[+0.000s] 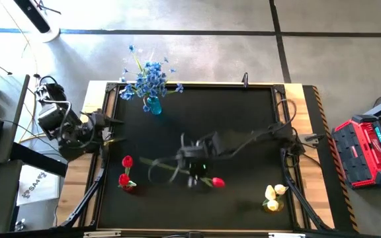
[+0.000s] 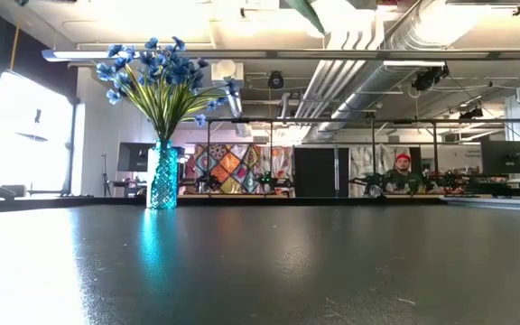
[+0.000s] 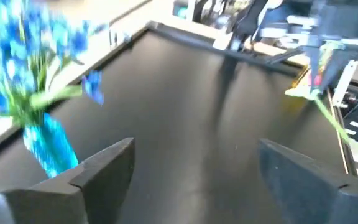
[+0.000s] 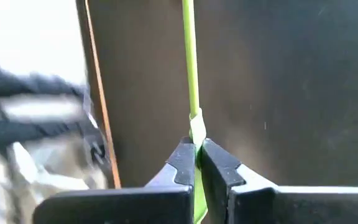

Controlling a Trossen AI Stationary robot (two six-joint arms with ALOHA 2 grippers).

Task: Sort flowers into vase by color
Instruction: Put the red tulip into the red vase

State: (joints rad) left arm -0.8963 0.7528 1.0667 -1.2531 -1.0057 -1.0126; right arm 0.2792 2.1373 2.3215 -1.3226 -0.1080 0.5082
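Right gripper (image 4: 197, 163) is clamped tight on the thin green stem of a red tulip (image 1: 217, 182), fingers pinching it from both sides. In the high view this gripper (image 1: 194, 173) is over the middle of the black table (image 1: 243, 119), with the stem running across beneath it and the red blossom just beyond it on the side toward the yellow tulips (image 1: 274, 196). Whether the flower is lifted clear of the table cannot be determined.

Left gripper (image 3: 194, 165) stands with its fingers wide apart, holding nothing, at the table's left edge.

Taking the held tulip as reference: the blue vase (image 1: 153, 105) with its blue spray (image 1: 149, 76) stands well apart at the far edge; a red vase (image 1: 128, 187) with two red tulips (image 1: 126, 169) stands to its left near the front; the yellow tulips stand to its right, near the front corner.
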